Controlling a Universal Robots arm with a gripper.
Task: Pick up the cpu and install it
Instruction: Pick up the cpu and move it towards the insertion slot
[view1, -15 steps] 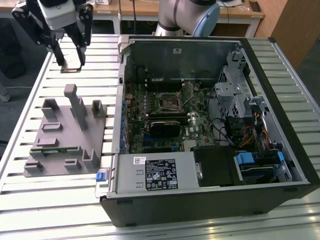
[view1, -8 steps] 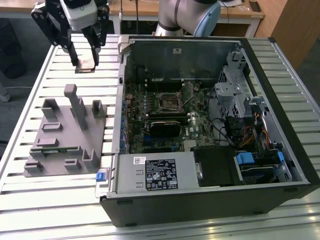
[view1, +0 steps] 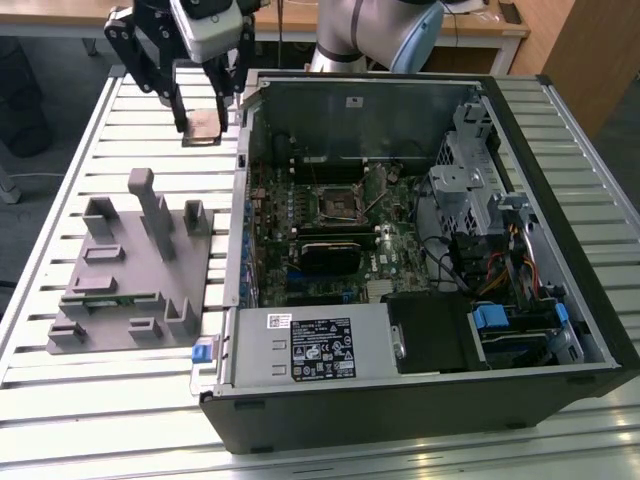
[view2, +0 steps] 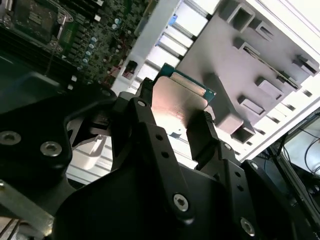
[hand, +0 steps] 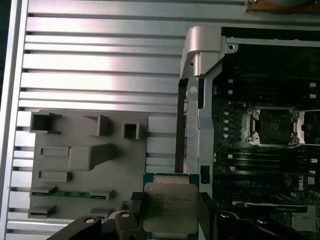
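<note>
The cpu (view1: 205, 125), a small flat square chip with a silvery top, hangs in the air with my gripper (view1: 205, 120) shut on its two edges. It is above the slatted table, just off the exterior view's left wall of the open computer case. Both wrist views show the cpu (view2: 177, 100) (hand: 170, 202) between the black fingers (view2: 145, 117). The dark square socket (view1: 340, 203) (hand: 274, 125) with its metal frame sits on the motherboard inside the case, apart from the chip.
A grey plastic fixture (view1: 130, 270) (hand: 90, 160) lies on the slatted table (view1: 60, 420), holding a green memory stick (view1: 110, 297). The black computer case (view1: 420, 410) lies open with drive bays and cables at the exterior view's right. The robot arm's base stands behind the case.
</note>
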